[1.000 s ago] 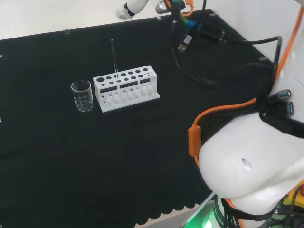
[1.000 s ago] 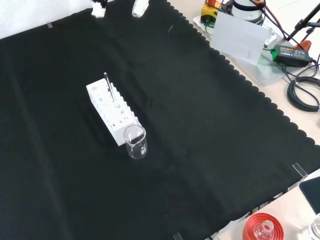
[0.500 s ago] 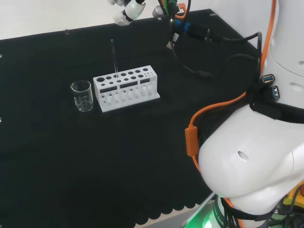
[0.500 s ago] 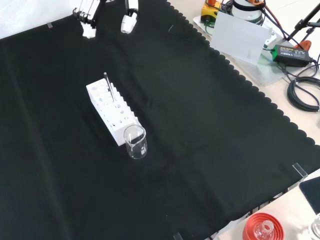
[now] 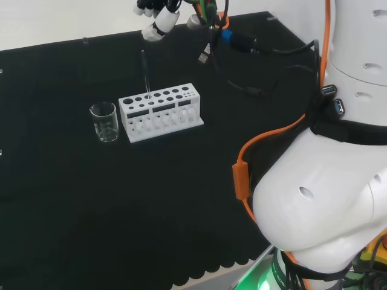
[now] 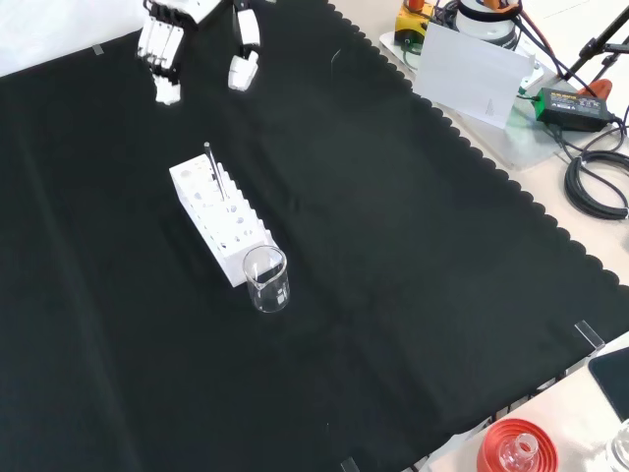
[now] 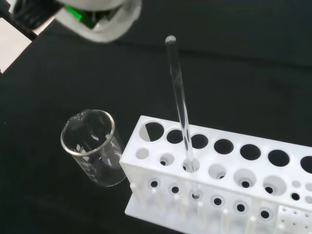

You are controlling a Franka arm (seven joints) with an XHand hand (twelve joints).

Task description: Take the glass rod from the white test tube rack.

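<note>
The white test tube rack (image 5: 160,112) (image 6: 221,221) (image 7: 229,183) stands on the black cloth. A thin glass rod (image 5: 145,75) (image 6: 213,167) (image 7: 178,102) stands upright in one of its holes near the beaker end. My hand (image 5: 155,18) (image 6: 167,44) hangs above and beyond the rack in the head view, at the front view's top left, with fingers bent and partly open, touching nothing. A blurred white part of the hand (image 7: 100,19) shows in the wrist view.
An empty clear beaker (image 5: 104,121) (image 6: 266,278) (image 7: 92,148) stands just beside the rack's end. Cables (image 5: 254,54) trail over the cloth near the arm's white links (image 5: 326,199). A red ribbed stand (image 6: 513,447) sits off the cloth's edge in the front view.
The hand has come down and in toward the rack, showing more in both views. Rack, rod and beaker have not moved.
</note>
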